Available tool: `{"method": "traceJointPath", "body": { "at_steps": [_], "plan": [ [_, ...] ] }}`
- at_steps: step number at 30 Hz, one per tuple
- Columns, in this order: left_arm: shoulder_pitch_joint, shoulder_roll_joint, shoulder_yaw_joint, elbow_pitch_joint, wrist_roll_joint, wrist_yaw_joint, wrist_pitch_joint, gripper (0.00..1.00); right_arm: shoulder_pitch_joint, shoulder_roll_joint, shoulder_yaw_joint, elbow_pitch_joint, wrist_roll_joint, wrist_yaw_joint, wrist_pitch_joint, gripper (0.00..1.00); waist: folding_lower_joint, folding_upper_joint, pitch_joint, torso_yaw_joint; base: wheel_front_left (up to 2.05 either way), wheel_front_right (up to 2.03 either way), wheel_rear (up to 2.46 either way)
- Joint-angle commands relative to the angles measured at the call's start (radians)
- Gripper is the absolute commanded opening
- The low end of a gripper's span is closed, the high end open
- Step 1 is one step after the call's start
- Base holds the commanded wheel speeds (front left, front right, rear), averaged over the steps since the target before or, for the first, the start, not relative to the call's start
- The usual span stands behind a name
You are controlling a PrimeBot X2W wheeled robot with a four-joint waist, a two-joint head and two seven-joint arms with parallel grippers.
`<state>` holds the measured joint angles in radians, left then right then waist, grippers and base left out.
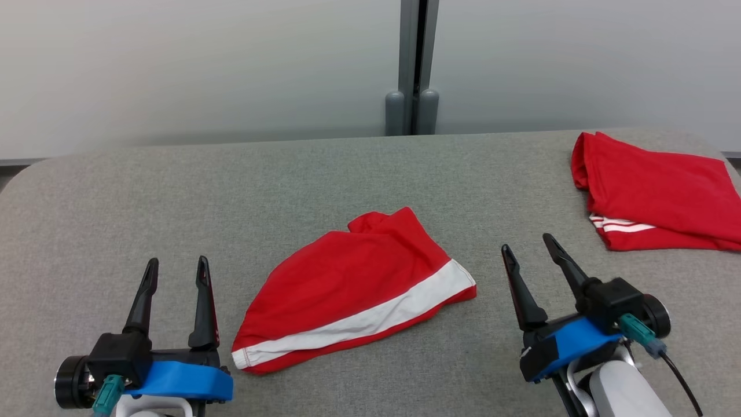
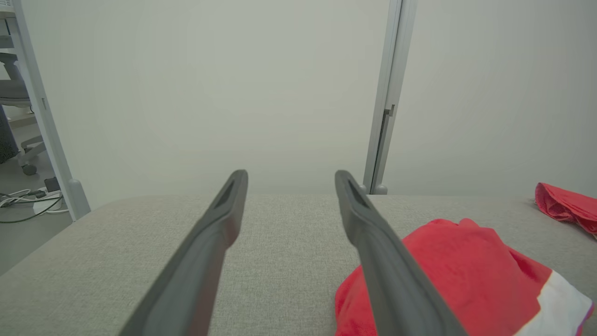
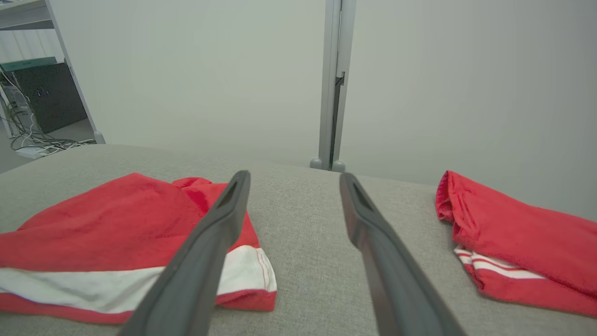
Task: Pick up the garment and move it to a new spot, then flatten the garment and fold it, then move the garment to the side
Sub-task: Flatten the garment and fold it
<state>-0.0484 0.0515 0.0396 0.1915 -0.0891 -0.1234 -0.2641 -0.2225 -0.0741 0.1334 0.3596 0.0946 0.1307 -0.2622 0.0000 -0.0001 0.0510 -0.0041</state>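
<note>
A red garment (image 1: pixel 353 284) with a broad white band lies loosely heaped in the middle of the grey padded table (image 1: pixel 173 197). It also appears as the garment (image 2: pixel 466 275) in the left wrist view and the garment (image 3: pixel 107 238) in the right wrist view. My left gripper (image 1: pixel 176 269) hovers open just left of it, nothing between the fingers. On the other side, my right gripper (image 1: pixel 527 246) stands open above bare table, empty too. From the wrist cameras, the left gripper (image 2: pixel 289 179) and right gripper (image 3: pixel 294 179) both point toward the back wall.
A second red garment (image 1: pixel 654 191) with thin white stripes lies folded at the table's far right edge, also seen as the folded garment (image 3: pixel 517 238). A grey partition post (image 1: pixel 412 69) stands behind the table. Cables (image 2: pixel 28 200) lie on the floor off the left end.
</note>
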Motion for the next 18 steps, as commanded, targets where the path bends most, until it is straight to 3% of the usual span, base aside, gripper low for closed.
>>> {"method": "traceJointPath", "body": {
  "at_steps": [1,18],
  "plan": [
    [-0.015,-0.001,-0.006,0.001,-0.003,-0.001,0.000,1.00,-0.027,-0.008,0.011,0.023,-0.007,0.000,-0.003,1.00,0.0000,0.0001,0.013,0.014,0.00,0.00,0.00],
    [-0.093,-0.001,-0.051,-0.002,-0.034,0.010,0.000,1.00,-0.303,-0.001,0.119,0.530,0.007,0.000,-0.003,1.00,0.0000,0.0001,0.129,0.104,0.00,0.00,0.00]
  ]
}}
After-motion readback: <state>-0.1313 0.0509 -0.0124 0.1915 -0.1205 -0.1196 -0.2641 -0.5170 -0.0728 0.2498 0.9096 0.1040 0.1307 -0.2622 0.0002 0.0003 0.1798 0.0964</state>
